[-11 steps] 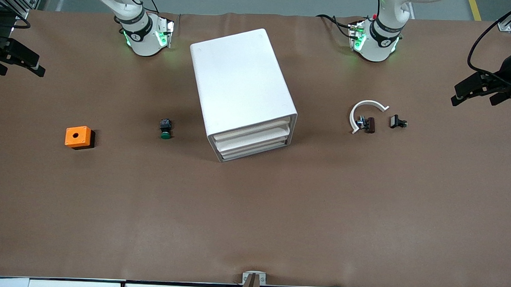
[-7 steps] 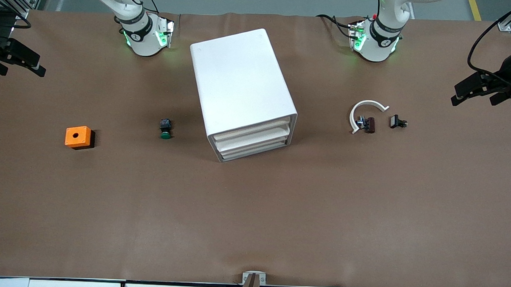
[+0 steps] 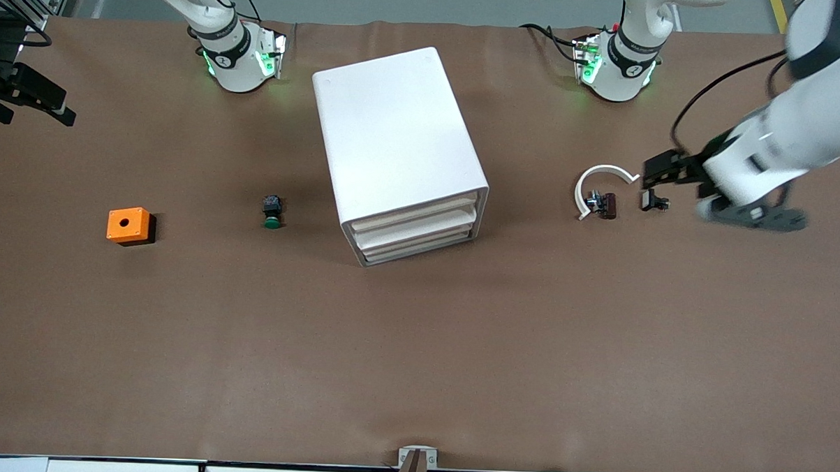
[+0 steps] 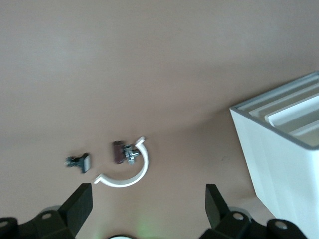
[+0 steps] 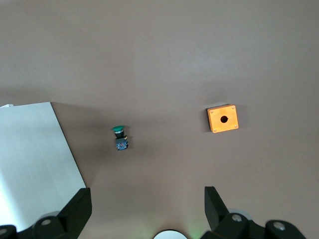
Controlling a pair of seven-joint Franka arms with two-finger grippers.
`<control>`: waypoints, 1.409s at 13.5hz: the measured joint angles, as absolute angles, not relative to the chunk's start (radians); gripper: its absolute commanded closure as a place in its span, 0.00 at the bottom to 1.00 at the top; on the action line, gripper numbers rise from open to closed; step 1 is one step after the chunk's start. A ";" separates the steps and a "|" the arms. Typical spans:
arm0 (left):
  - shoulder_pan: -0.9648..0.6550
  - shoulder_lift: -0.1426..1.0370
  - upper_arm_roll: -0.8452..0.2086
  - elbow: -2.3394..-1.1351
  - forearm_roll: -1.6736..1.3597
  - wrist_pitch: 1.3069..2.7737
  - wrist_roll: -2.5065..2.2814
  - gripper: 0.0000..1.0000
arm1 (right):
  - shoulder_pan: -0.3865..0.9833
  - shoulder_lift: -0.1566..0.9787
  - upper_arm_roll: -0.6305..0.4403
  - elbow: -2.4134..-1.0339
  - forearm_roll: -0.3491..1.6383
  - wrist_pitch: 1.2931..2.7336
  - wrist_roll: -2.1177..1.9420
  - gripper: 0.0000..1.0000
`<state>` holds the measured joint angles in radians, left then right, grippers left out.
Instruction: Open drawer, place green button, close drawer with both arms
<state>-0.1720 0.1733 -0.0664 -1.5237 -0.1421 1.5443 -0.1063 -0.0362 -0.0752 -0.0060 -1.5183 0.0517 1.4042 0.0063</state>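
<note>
1. The drawer [image 3: 419,251], lowest of three in the white cabinet [image 3: 395,144], is shut.
2. The button [image 3: 272,212] lies on the table [image 3: 415,361] between the cabinet and an orange cube [image 3: 127,225].
3. The left gripper [image 3: 663,173], jaws wide and empty, hangs, somewhat blurred, over a small dark part [image 3: 653,201] beside a white clip [image 3: 601,186].
4. The right gripper [image 3: 33,104], spread and empty, waits at its table end.

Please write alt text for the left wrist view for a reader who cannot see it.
The open left gripper hangs above a brown table, over a curved white clip with two small dark parts beside it. The white cabinet and its stacked drawers fill one edge.
</note>
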 measured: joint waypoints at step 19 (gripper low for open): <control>-0.366 0.694 -0.114 -1.423 -0.481 1.958 0.524 0.00 | -0.035 -0.075 -0.002 -1.518 0.052 1.398 0.006 0.00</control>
<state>-0.3662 0.6937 -0.1137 -1.4228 -0.4815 1.9575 0.5238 -0.0348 -0.0753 -0.0019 -1.5183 0.0517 1.3978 0.0063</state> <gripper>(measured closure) 0.000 0.000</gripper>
